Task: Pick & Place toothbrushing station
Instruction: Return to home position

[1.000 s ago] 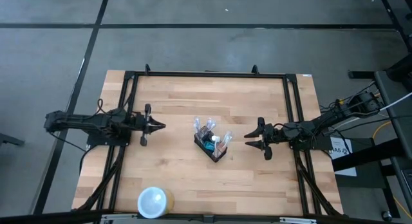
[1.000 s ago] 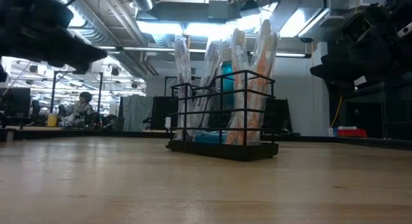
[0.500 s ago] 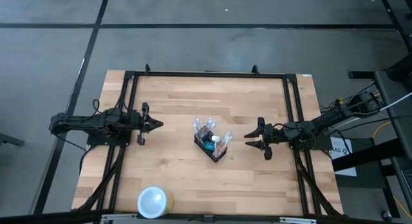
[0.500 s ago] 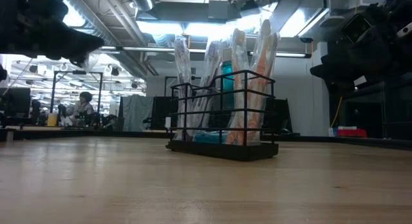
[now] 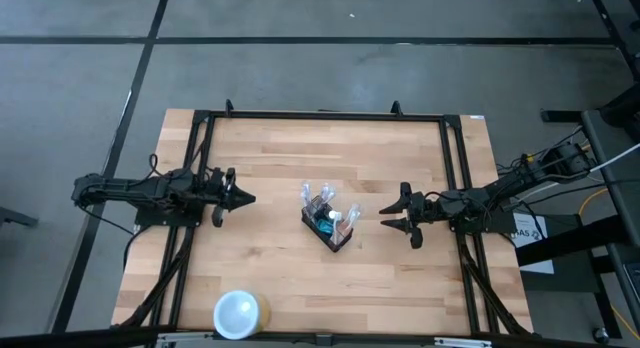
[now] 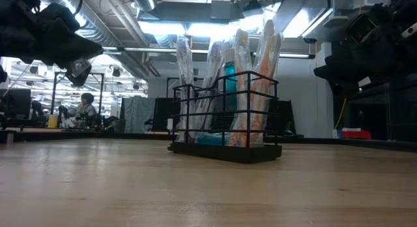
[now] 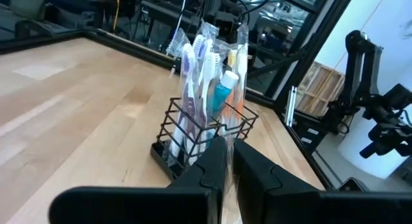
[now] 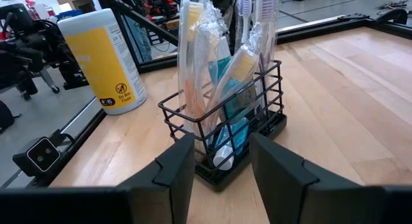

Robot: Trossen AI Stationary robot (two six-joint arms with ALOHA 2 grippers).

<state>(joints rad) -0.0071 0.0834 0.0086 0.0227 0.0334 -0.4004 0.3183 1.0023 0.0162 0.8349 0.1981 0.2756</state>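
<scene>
1. The left gripper (image 5: 241,197) hangs at the middle left of the high view. Its fingers (image 7: 211,165) are drawn almost together, with only a sliver between them, and grip nothing.
2. The right gripper (image 5: 385,217) sits just right of centre. Its fingers (image 8: 174,165) are partly open and empty, with the tips aimed at the caddy.
3. Between the two, at the centre of the frame, the toothbrushing station (image 5: 330,228) stands upright on the wooden table (image 5: 300,278), touching neither gripper.
4. Wrapped toothbrushes (image 6: 267,51) stand on end inside it, beside a teal tube (image 6: 229,77).
5. A round white-and-yellow canister (image 5: 238,313) stands at the lower left, near the table edge and well apart from the station.
</scene>
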